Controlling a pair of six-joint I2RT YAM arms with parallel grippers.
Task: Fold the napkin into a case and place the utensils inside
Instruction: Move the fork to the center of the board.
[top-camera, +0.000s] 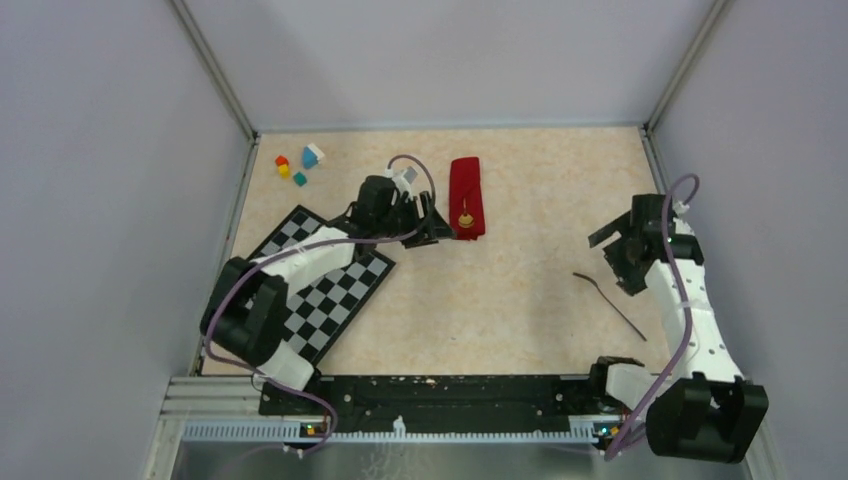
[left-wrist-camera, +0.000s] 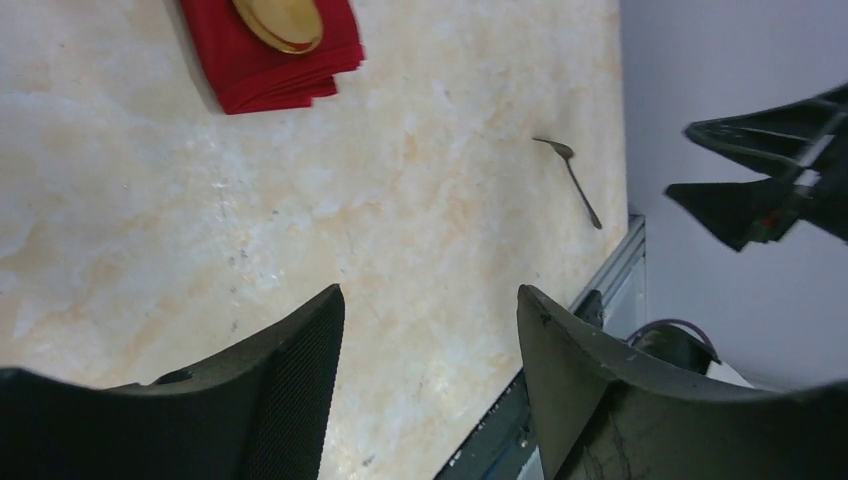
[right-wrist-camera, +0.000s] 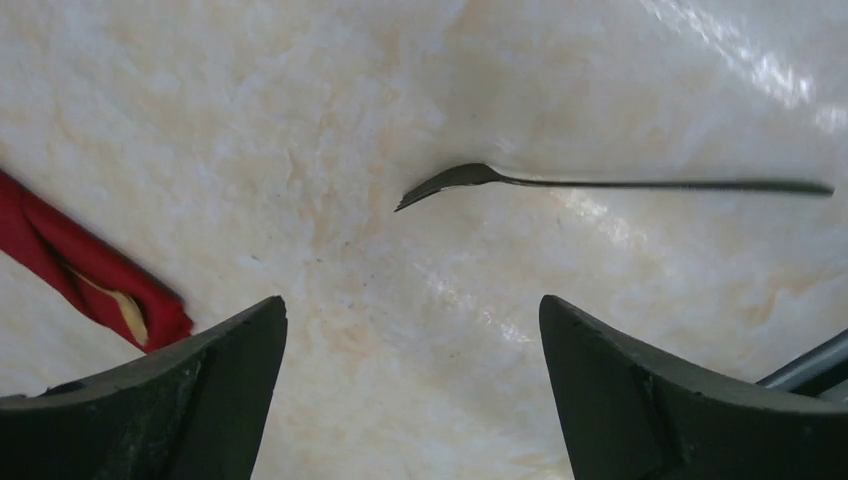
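Lying flat on the table (top-camera: 500, 300), well apart from the case (top-camera: 467, 185), the fork (right-wrist-camera: 615, 183) looks like thin, rigid, light metal with a slick finish. It will probably skid or pivot if pinched off-centre, so the best hold is judged to be across the handle near mid-length. Right gripper (right-wrist-camera: 412, 305) hangs over it, jaws spread, holding nothing; left gripper (left-wrist-camera: 428, 300), also spread and empty, sits just beside the case's near end, where the spoon (left-wrist-camera: 280, 22) shows its gold bowl. The case is soft folded cloth, likely to slump or unfold if nudged.
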